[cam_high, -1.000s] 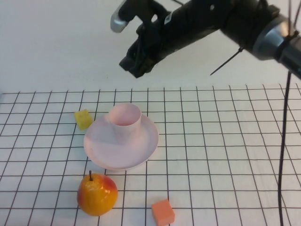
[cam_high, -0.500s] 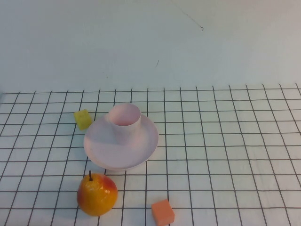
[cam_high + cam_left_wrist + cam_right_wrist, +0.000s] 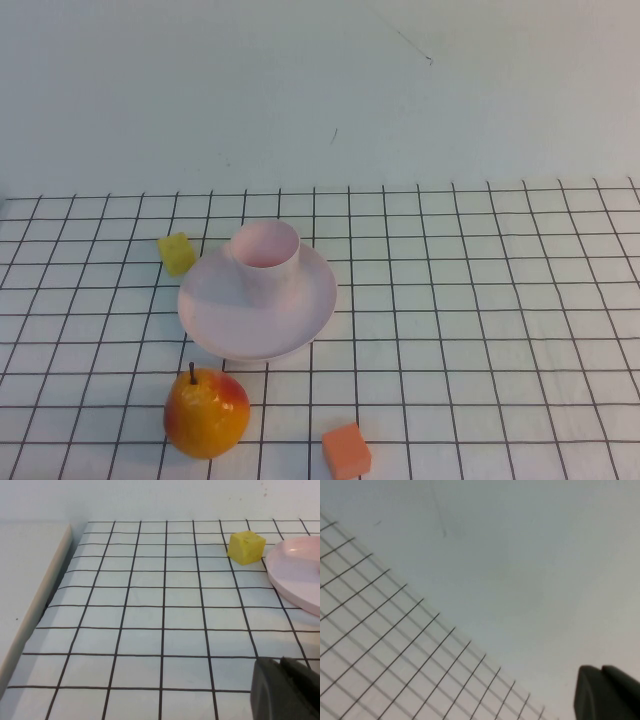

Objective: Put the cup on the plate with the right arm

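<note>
Well, the cup (image 3: 266,256) stood upright on the plate (image 3: 300,310), set toward the plate's far side rather than its middle, its open mouth facing up. The plate rested flat on the gridded tabletop (image 3: 480,300), left of centre. Nothing touched the cup; from the high camera neither arm could be seen anywhere over the tabletop.

Just beside the plate's far-left edge sat a small yellow cube (image 3: 177,253), close to the rim but not touching it as far as I could tell. Near of the plate, a red-and-yellow pear (image 3: 206,411) stood with its dark stem pointing up, a little apart from the plate's near rim. To the right of the pear, at the very near edge, lay an orange cube (image 3: 346,451), well clear of the plate.

The right hand (image 3: 607,692) showed only as a dark tip in the corner of its own wrist camera, raised and pointed toward the pale wall and the far stretch of the grid. Its tips sat pressed together, clenched on nothing.

The left hand (image 3: 285,687) showed likewise as a dark tip low over the tabletop on the left side, with the yellow cube (image 3: 246,547) and the rim of the plate (image 3: 295,575) ahead of it. Its two tips met with only a thin seam between them, closed and empty.
</note>
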{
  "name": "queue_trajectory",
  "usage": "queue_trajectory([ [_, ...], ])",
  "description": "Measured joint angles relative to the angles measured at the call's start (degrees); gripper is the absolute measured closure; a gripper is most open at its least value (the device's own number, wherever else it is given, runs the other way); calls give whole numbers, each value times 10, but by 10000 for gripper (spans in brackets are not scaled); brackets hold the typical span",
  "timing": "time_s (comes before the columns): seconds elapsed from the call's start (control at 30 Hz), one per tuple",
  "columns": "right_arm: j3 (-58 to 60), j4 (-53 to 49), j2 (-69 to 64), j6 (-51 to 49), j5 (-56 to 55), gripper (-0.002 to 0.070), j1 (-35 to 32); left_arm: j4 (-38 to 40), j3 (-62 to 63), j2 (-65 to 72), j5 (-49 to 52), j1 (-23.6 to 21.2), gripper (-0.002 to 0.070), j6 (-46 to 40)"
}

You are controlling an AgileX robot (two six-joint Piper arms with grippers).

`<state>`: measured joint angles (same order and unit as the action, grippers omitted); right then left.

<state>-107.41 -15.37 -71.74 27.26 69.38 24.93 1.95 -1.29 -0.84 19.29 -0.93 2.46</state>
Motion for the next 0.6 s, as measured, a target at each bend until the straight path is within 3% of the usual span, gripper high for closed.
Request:
queue_trajectory([
  [0.4,335,114,224,-59,12,678,0,0,0,0,0,0,678,0],
  [0.6,400,140,300,-75,16,678,0,0,0,0,0,0,678,0],
])
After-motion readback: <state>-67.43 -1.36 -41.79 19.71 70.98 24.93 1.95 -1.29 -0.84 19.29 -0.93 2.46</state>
